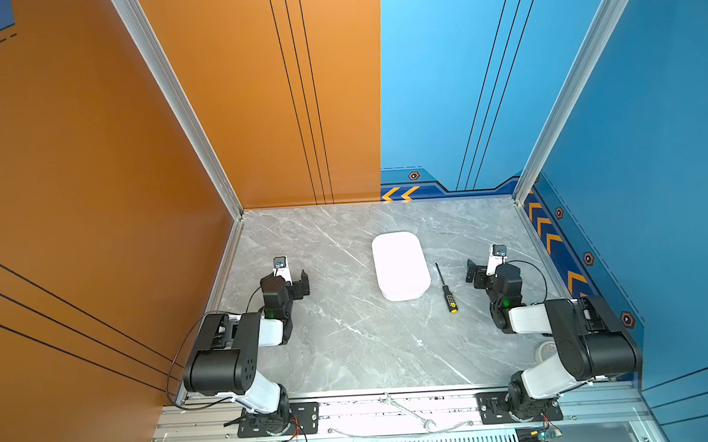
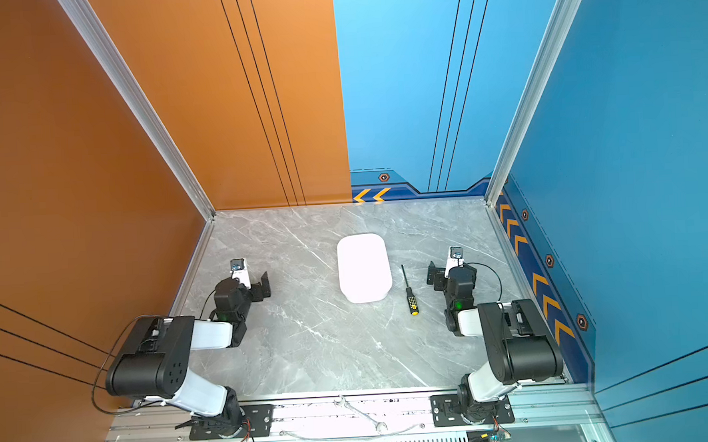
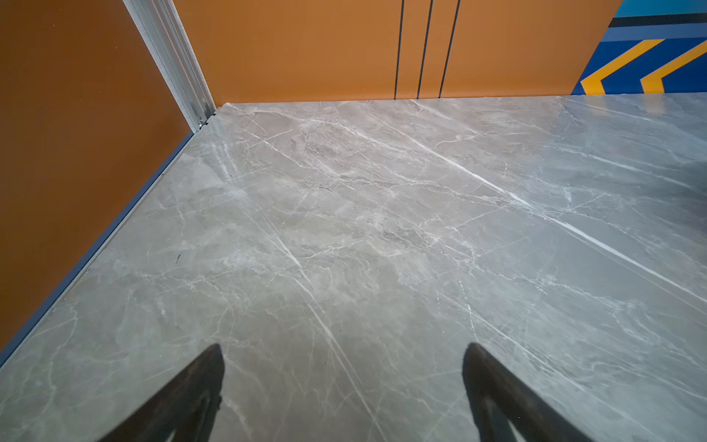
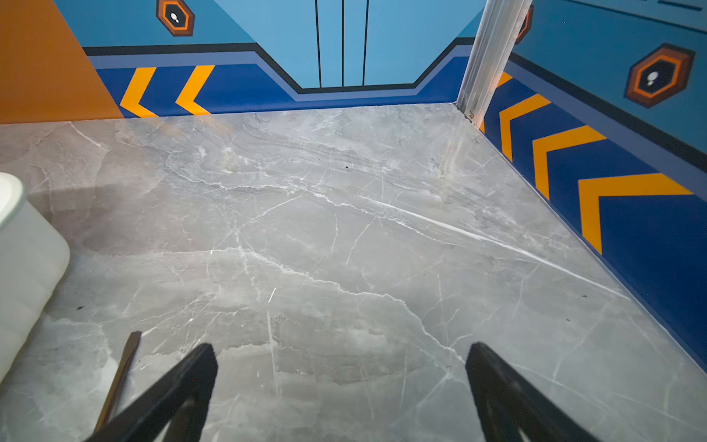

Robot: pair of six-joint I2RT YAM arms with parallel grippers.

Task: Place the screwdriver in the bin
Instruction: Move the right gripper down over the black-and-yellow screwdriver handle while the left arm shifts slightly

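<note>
In both top views the screwdriver [image 1: 446,292] [image 2: 410,294] lies flat on the marble table, its yellow-capped black handle toward the front, just right of the white bin [image 1: 400,265] [image 2: 363,267]. The bin stands mid-table and looks empty. My right gripper [image 1: 471,270] [image 2: 432,274] hovers open a little to the right of the screwdriver; in the right wrist view [image 4: 341,345] only bare table lies between its fingers, with the screwdriver's shaft [image 4: 121,369] and a bin corner [image 4: 26,268] off to one side. My left gripper [image 1: 303,281] [image 2: 265,282] [image 3: 344,346] stands open, nothing in it, left of the bin.
A silver wrench [image 1: 408,412] [image 2: 360,413] lies on the metal rail at the table's front edge. A roll of tape [image 1: 548,351] sits partly hidden behind the right arm. Orange and blue walls enclose the table on three sides.
</note>
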